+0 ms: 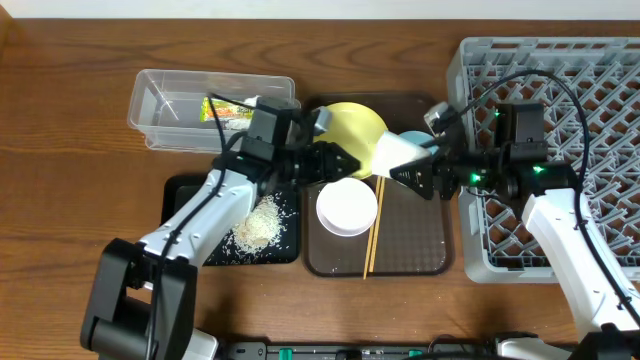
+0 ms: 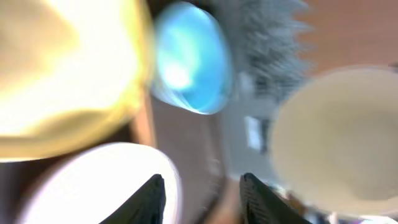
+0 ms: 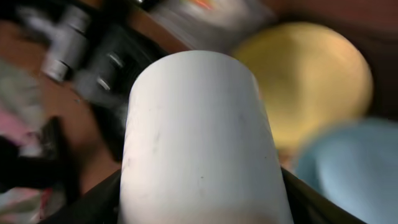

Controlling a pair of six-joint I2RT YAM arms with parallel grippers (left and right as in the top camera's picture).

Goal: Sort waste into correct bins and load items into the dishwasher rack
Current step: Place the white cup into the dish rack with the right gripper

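My right gripper (image 1: 408,172) is closing on the small white cup (image 1: 390,155) and holds it above the brown tray; the cup fills the right wrist view (image 3: 199,137). My left gripper (image 1: 338,160) is open and empty, hovering between the yellow plate (image 1: 355,125) and the white bowl (image 1: 347,207). In the left wrist view its fingers (image 2: 202,190) are apart over the white bowl (image 2: 93,186). The light blue bowl (image 1: 412,140) is partly hidden behind the cup. Chopsticks (image 1: 373,225) lie right of the white bowl. The wrapper (image 1: 228,110) lies in the clear tub (image 1: 160,100). Rice scraps (image 1: 258,225) lie in the black tray (image 1: 185,190).
The grey dishwasher rack (image 1: 560,90) fills the right side. The brown serving tray (image 1: 410,250) holds the dishes in the middle. Both grippers are close together over it, tips facing each other. The left wrist view is blurred.
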